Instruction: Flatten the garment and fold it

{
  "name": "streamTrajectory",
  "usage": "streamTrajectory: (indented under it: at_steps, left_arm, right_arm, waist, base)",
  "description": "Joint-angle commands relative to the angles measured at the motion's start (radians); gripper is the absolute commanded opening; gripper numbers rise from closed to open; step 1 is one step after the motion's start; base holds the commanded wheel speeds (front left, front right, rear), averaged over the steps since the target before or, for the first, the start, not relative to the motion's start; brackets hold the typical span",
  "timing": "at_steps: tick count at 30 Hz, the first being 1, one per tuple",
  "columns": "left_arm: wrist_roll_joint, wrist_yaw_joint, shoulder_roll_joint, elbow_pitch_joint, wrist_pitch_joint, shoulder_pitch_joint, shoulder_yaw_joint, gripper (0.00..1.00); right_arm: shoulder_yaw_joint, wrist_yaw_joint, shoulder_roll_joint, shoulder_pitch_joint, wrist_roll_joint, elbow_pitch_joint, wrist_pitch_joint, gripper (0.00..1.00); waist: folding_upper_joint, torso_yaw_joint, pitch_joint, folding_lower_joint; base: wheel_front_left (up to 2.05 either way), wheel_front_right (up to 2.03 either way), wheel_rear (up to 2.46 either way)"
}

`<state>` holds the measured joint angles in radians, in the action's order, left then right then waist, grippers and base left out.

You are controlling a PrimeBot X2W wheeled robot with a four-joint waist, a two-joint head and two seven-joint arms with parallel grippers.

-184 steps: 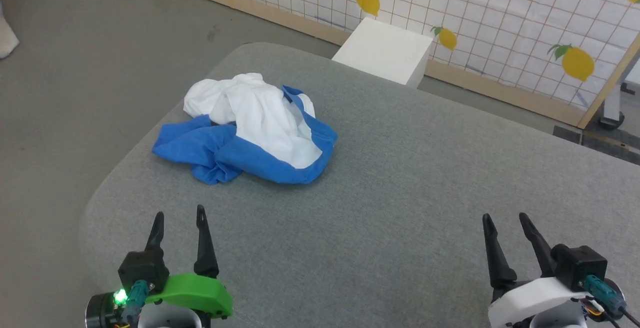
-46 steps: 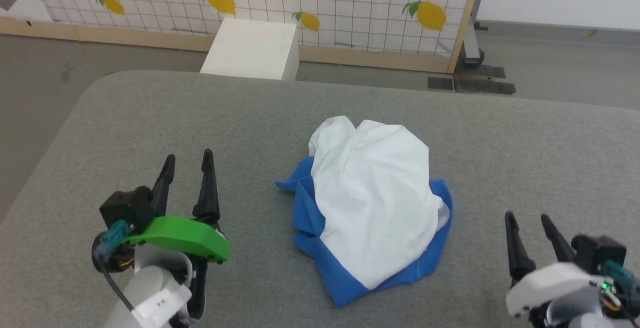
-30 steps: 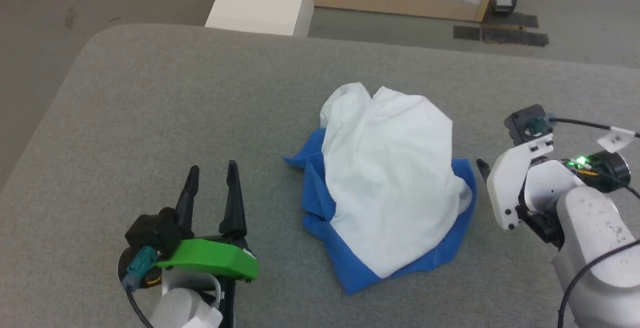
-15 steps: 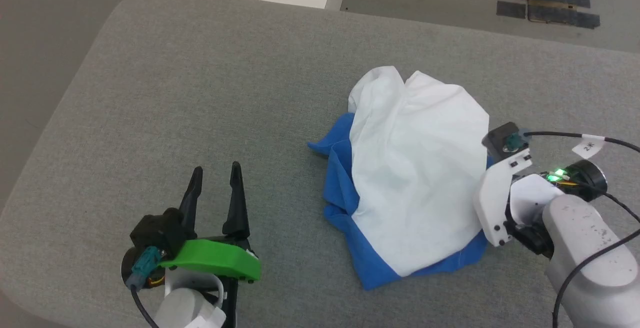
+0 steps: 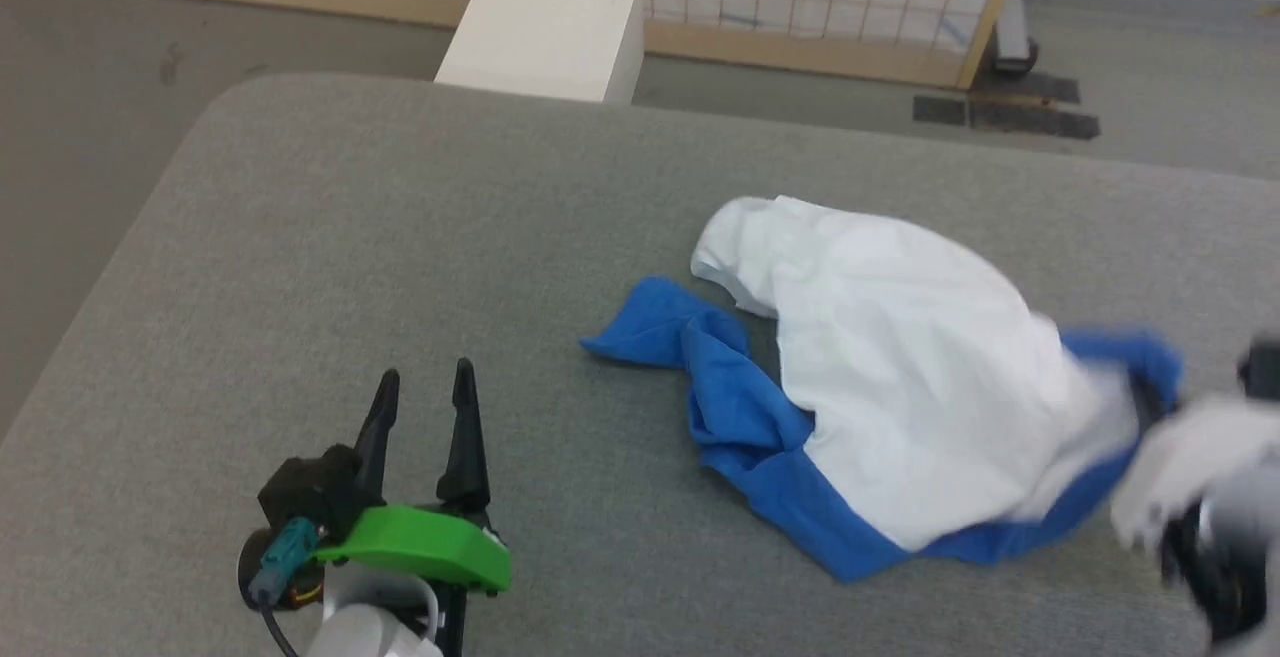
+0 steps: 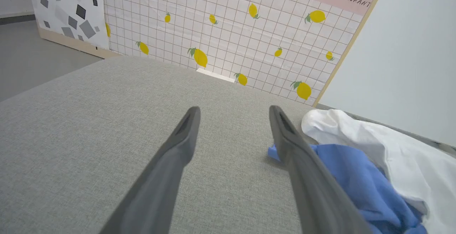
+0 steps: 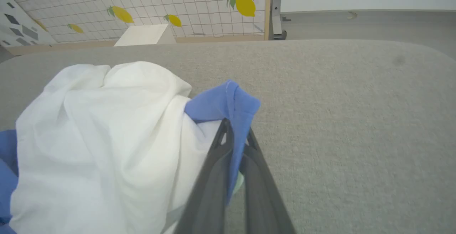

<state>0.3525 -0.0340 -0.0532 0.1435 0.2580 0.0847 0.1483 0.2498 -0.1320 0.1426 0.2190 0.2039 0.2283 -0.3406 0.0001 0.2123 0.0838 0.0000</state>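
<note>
Right gripper (image 7: 238,134) has gone from spread to clamped on the garment within the last second. The soft white T-shirt with royal-blue sleeves and hem band (image 5: 900,387) has been dragged out from a compact heap into a longer shape toward the right of the frame. Camera tilted too.

Head view: the shirt lies right of centre on the grey padded fabric table (image 5: 400,187), crumpled and not flat. Long axis runs roughly left-right. A loose blue tip points to frame centre-left; the other blue end sits at the right edge by the blurred pale right wrist. Left gripper (image 5: 427,372) is at lower left, fingers apart, pointing up the frame, holding nothing. The shirt is up and right of it, and the loose blue tip is its nearest part. White box (image 5: 545,27) is on the floor beyond the table's far edge.

Left wrist view: dark fingers spread wide over bare table. Shirt (image 6: 374,166) at lower right, just beside the right-hand finger; contact unclear. Lemon-print grid wall panel (image 6: 231,31) behind.

Right wrist view: fingers pressed together, pinching a blue fold that stands up at centre. White body (image 7: 107,138) trails to the left.

Judgement: early flattening. The free left arm is nearer the loose end and should take it, so the shirt can be pulled along its long axis.
</note>
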Motion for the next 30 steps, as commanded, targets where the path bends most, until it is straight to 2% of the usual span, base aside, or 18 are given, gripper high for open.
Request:
streamTrajectory:
  at_steps: [1, 3, 5, 9, 10, 11, 12, 18, 19, 21, 25, 27, 30]
  left_arm:
    - [-0.001, 0.008, 0.003, 0.007, 0.004, -0.023, -0.005, 1.00]
    - [-0.001, 0.011, 0.003, 0.012, 0.004, -0.028, -0.009, 1.00]
    - [0.002, 0.015, 0.003, 0.020, 0.004, -0.033, -0.005, 1.00]
    - [0.007, 0.016, 0.003, 0.040, 0.004, -0.034, 0.000, 1.00]
    - [0.009, 0.016, 0.003, 0.046, 0.004, -0.033, 0.004, 1.00]
    - [0.012, 0.016, 0.003, 0.051, 0.004, -0.031, 0.007, 1.00]
    - [0.015, 0.015, 0.003, 0.057, 0.003, -0.030, 0.010, 1.00]
    - [0.077, 0.011, 0.003, 0.075, -0.046, -0.005, 0.043, 1.00]
    - [0.123, 0.000, 0.003, 0.081, -0.103, 0.030, 0.080, 1.00]
    - [0.156, -0.022, 0.003, 0.100, -0.201, 0.079, 0.133, 1.00]
    - [0.234, -0.084, 0.003, 0.164, -0.485, 0.186, 0.250, 1.00]
    - [0.215, -0.106, 0.000, 0.205, -0.617, 0.239, 0.306, 1.00]
    - [0.183, -0.159, -0.009, 0.249, -0.718, 0.299, 0.326, 1.00]
  right_arm:
    - [0.033, 0.001, -0.042, -0.087, -0.010, -0.029, -0.037, 0.00]
    - [0.056, 0.001, -0.074, -0.192, -0.011, -0.057, -0.096, 0.00]
    - [0.018, 0.001, -0.087, -0.285, 0.013, -0.067, -0.153, 0.00]
    - [-0.051, 0.001, -0.092, -0.351, 0.094, -0.070, -0.127, 0.00]
    - [-0.051, 0.001, -0.092, -0.347, 0.098, -0.071, -0.098, 0.13]
    - [-0.050, 0.001, -0.092, -0.340, 0.093, -0.074, -0.076, 0.39]
    - [-0.043, 0.001, -0.092, -0.329, 0.091, -0.078, -0.049, 1.00]
    - [0.067, 0.001, -0.092, -0.261, 0.040, -0.150, 0.066, 1.00]
    - [0.112, 0.001, -0.092, -0.236, 0.021, -0.177, 0.084, 1.00]
    - [0.134, 0.001, -0.092, -0.211, 0.007, -0.197, 0.083, 1.00]
    - [0.139, 0.001, -0.092, -0.174, -0.006, -0.209, 0.071, 1.00]
    - [0.128, 0.001, -0.092, -0.168, -0.005, -0.210, 0.067, 1.00]
    - [0.110, 0.001, -0.092, -0.163, 0.009, -0.206, 0.066, 1.00]
  waist:
    - [-0.0001, -0.040, -0.050, 0.0000]
    - [-0.0001, -0.048, -0.062, 0.0000]
    - [-0.0001, -0.056, -0.069, 0.0000]
    - [-0.0001, -0.084, -0.073, 0.0000]
    - [-0.0001, -0.092, -0.074, 0.0000]
    - [-0.0001, -0.097, -0.075, 0.0000]
    - [-0.0001, -0.103, -0.078, 0.0000]
    - [-0.0001, -0.131, -0.081, 0.0000]
    - [-0.0001, -0.140, -0.076, 0.0000]
    - [-0.0001, -0.152, -0.068, 0.0000]
    - [-0.0001, -0.180, -0.049, 0.0000]
    - [-0.0001, -0.193, -0.039, 0.0000]
    - [-0.0001, -0.214, -0.014, 0.0000]
  base:
    - [0.00, 0.00, 0.00]
    - [0.00, 0.00, 0.00]
    - [0.00, 0.00, 0.00]
    - [0.00, 0.00, 0.00]
    - [0.00, 0.00, 0.00]
    - [0.00, 0.00, 0.00]
    - [0.00, 0.00, 0.00]
    - [0.00, 0.00, 0.00]
    - [0.00, 0.00, 0.00]
    - [0.00, 0.00, 0.00]
    - [0.00, 0.00, 0.00]
    - [0.00, 0.00, 0.00]
    - [0.00, 0.00, 0.00]
